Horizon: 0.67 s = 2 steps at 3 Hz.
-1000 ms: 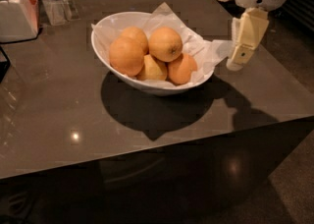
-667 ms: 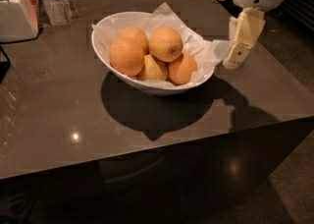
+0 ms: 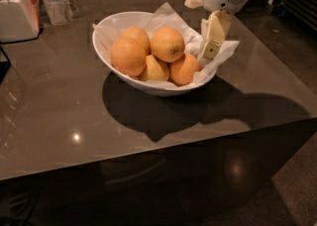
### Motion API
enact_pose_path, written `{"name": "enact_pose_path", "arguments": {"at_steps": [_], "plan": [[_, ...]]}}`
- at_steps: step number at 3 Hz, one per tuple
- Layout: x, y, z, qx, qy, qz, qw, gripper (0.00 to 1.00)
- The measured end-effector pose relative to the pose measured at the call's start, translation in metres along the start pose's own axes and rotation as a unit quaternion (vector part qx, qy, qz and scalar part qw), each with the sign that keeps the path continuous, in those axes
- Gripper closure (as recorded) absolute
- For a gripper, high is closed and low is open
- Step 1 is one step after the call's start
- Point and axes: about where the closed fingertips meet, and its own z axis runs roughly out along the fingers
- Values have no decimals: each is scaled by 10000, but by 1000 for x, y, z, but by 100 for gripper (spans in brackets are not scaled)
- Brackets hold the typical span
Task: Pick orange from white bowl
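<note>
Since the earlier frame, the gripper (image 3: 211, 47) has shifted above the right rim of the white bowl (image 3: 101, 51), near the orange (image 3: 168, 44). Its grip is open and empty.

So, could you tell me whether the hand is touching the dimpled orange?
Apart. The camera view shows the hand over the right rim of the bowl, with a strip of white paper visible between it and the orange.

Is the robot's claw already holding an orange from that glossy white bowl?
No, the gripper hangs above the right rim of the glossy white bowl, apart from the large dimpled pale-orange fruit.
</note>
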Motion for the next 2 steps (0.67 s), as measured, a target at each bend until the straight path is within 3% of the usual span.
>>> {"name": "enact_pose_path", "arguments": {"at_steps": [2], "plan": [[-10, -17, 44, -435, -221, 9, 9988, 0]]}}
